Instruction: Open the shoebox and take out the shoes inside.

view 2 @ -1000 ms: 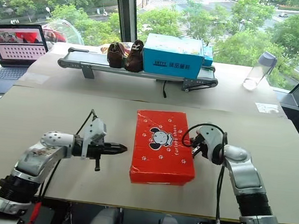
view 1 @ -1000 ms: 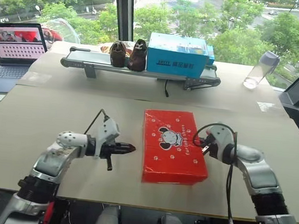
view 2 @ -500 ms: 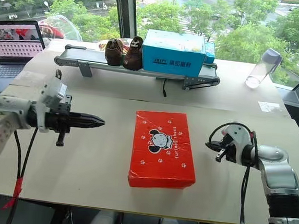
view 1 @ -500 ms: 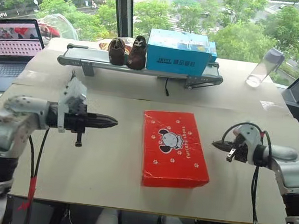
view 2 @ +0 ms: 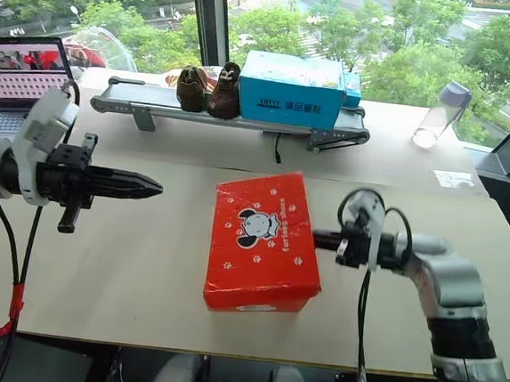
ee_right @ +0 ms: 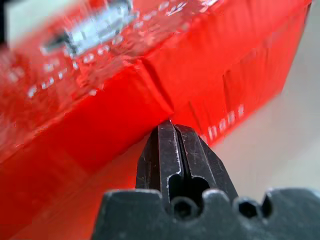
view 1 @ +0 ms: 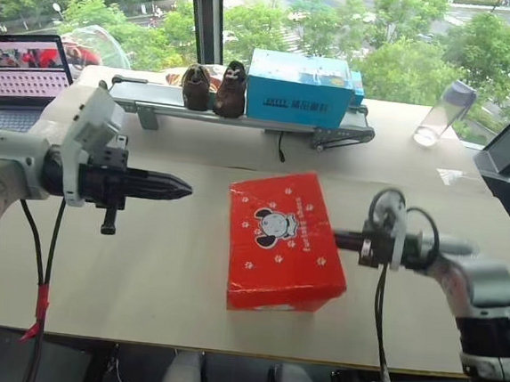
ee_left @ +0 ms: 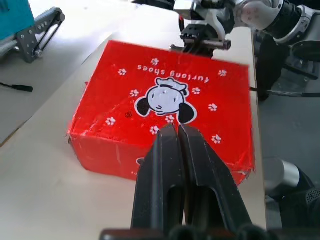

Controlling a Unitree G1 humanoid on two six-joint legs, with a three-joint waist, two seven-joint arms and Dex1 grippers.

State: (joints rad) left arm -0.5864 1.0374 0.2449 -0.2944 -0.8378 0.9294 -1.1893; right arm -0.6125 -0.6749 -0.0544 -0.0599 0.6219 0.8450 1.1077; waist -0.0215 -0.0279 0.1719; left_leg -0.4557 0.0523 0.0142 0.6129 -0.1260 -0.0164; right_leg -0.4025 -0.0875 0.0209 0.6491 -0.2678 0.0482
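The red shoebox [view 1: 282, 238] with white paw prints and a cartoon mouse lies in the middle of the table, lid on top and skewed. Its far right corner looks raised. My right gripper [view 1: 335, 240] is shut and points left, its tip against the box's right side at the lid's edge [ee_right: 150, 75]. My left gripper [view 1: 188, 186] is shut and empty. It hangs above the table to the left of the box and points at it, well apart. In the left wrist view, the shut fingers [ee_left: 175, 150] aim at the lid [ee_left: 165, 100]. The shoes are hidden inside the box.
At the back, a small conveyor [view 1: 155, 104] carries a dark brown fuzzy pair [view 1: 215, 89] and a blue box [view 1: 300, 89]. A laptop [view 1: 20, 68] stands at the back left and a clear bottle [view 1: 440, 113] at the back right. A cable [view 1: 282, 149] hangs from the conveyor.
My right gripper swung left and rose to the box's right side. The box turned, and its right side came up. My left gripper rose a good way, still shut.
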